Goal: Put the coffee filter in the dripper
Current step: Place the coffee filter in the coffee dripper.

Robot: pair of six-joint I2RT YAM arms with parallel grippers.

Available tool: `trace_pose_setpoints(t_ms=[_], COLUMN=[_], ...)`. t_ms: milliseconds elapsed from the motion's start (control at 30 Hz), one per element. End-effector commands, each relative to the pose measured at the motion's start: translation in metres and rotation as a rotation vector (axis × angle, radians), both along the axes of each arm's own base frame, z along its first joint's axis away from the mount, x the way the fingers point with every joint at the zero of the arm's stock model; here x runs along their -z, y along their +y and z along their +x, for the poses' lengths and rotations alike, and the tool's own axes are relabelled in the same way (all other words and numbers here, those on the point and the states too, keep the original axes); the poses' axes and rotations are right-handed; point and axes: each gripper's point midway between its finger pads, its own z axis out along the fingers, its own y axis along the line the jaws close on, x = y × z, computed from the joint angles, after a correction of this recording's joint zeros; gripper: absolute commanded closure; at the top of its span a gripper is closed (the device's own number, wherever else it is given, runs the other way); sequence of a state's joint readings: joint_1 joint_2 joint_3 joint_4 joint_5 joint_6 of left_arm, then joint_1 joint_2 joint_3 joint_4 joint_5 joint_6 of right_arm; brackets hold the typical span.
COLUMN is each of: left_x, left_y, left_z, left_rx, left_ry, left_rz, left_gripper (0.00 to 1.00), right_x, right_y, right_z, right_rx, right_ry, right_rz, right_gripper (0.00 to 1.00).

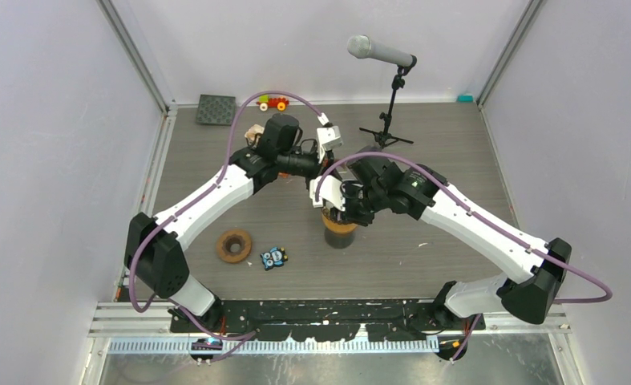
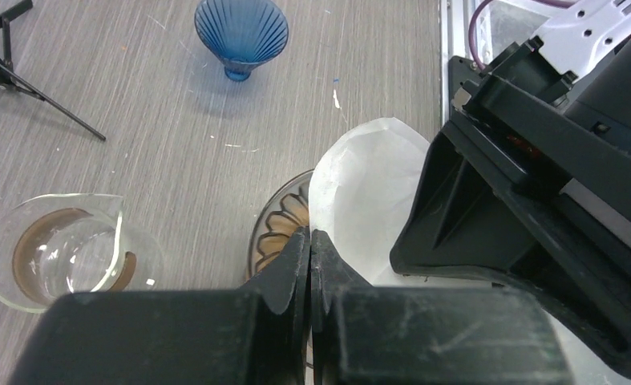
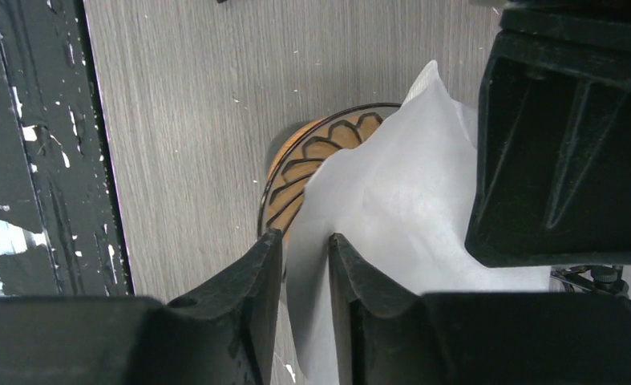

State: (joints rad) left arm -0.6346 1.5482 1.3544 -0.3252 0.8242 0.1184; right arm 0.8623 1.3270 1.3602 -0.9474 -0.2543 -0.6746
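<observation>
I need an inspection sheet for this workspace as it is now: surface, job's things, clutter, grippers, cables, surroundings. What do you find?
Surface: grey wood-grain table, with white specks.
Job's things: white paper filter lies folded over the brown wire dripper, not opened inside it.
Clutter: blue cone, glass jug, brown ring, toy car, black mat, microphone stand.
Grippers: left gripper shut at the filter's edge, grip unclear; right gripper open, filter edge between its fingers.
Cables: purple cables loop along both arms; no snag seen.
Surroundings: plain walls, metal frame.
</observation>
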Motion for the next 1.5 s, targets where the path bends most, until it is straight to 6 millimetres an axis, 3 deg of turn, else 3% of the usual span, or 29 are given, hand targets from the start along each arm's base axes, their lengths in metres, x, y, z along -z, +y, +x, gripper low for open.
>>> trace_pose_setpoints(t_ms=[0,333,900,1233,1467], left_x=[-0.001,-0.001,-0.010,-0.012,-0.008], left_y=[-0.002,-0.001,0.006,0.014,0.012], left_z=[0.003,0.003,-0.005,-0.013,-0.016], left_rx=[0.040,0.053,0.054,0.013,0.023], left_ry=[-0.066,-0.087,-0.113,-0.116,-0.140], left_rz=[-0.021,-0.015,-0.015,-0.029,-0.036], left_gripper=[1.00,0.99,0.99,0.99,1.00], right_x=[-0.001,-0.015,-0.058,-0.078,-0.084], right_y=[0.008,0.010,0.005,-0.029,-0.050], right_z=[0.000,0.001,-0.001,0.002,0.024], right_rx=[0.002,0.016,0.063,0.225,0.453], right_ry=[0.016,0.007,-0.004,0.028,0.052], right_rz=[0.031,0.075,0.202,0.285,0.374], right_gripper=[0.63,0.46,0.41,0.40,0.40])
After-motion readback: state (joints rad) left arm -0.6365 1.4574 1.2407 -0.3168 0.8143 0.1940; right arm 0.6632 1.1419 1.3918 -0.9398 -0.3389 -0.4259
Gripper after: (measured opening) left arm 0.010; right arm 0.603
